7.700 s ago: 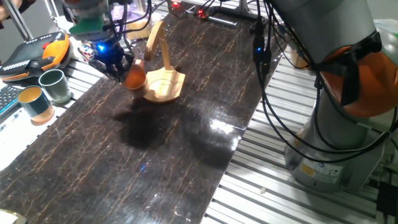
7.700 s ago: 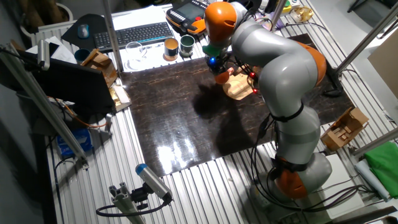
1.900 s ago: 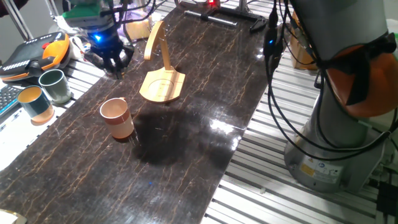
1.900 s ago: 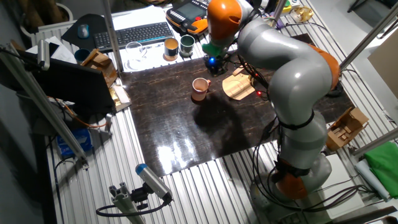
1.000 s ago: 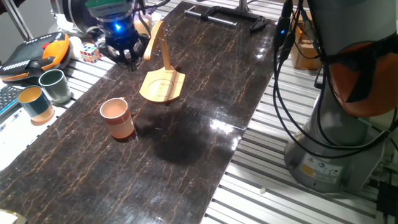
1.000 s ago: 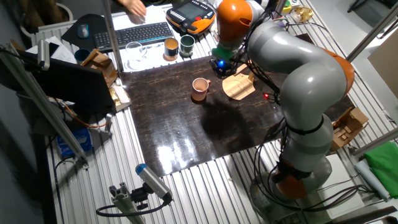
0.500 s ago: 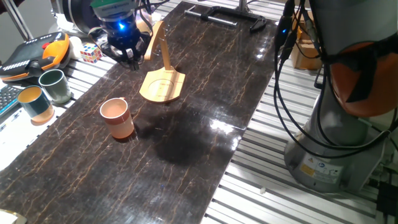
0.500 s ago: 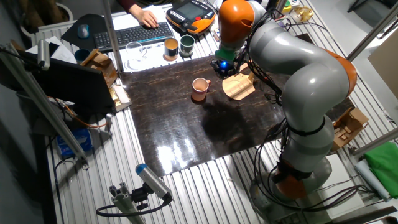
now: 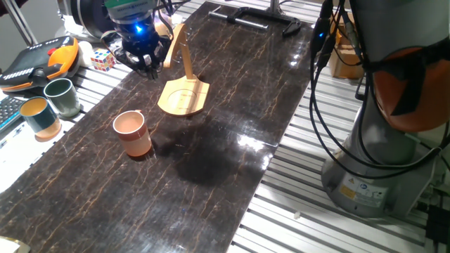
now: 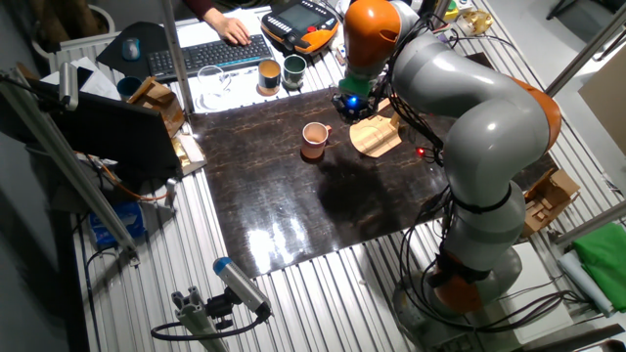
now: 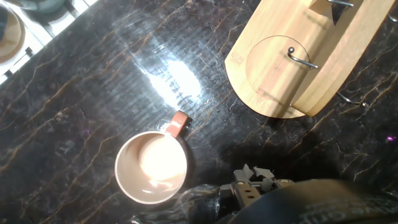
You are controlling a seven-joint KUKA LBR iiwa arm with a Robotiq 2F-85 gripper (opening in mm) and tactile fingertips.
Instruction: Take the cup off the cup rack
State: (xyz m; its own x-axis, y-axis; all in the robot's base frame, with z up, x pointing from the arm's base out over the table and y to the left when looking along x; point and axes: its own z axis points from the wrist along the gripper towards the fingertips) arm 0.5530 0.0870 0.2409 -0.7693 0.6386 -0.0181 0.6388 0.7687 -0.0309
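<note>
The cup [image 9: 132, 133] stands upright on the dark worktop [image 9: 232, 98], mouth up, apart from the rack [image 9: 182, 90], so I judge the task all but done. In my hand view its little handle [image 11: 177, 124] points toward the rack's base [image 11: 273, 68], and the hook [image 11: 298, 57] on the curved arm hangs bare. My gripper [image 9: 144, 62] hovers above the worktop just beside the rack's upright, well clear of the cup and holding nothing; my jaws are fully shut. The green cup [image 9: 62, 97] and the tan-lined one [image 9: 39, 116] sit off the worktop's edge, out of my way.
</note>
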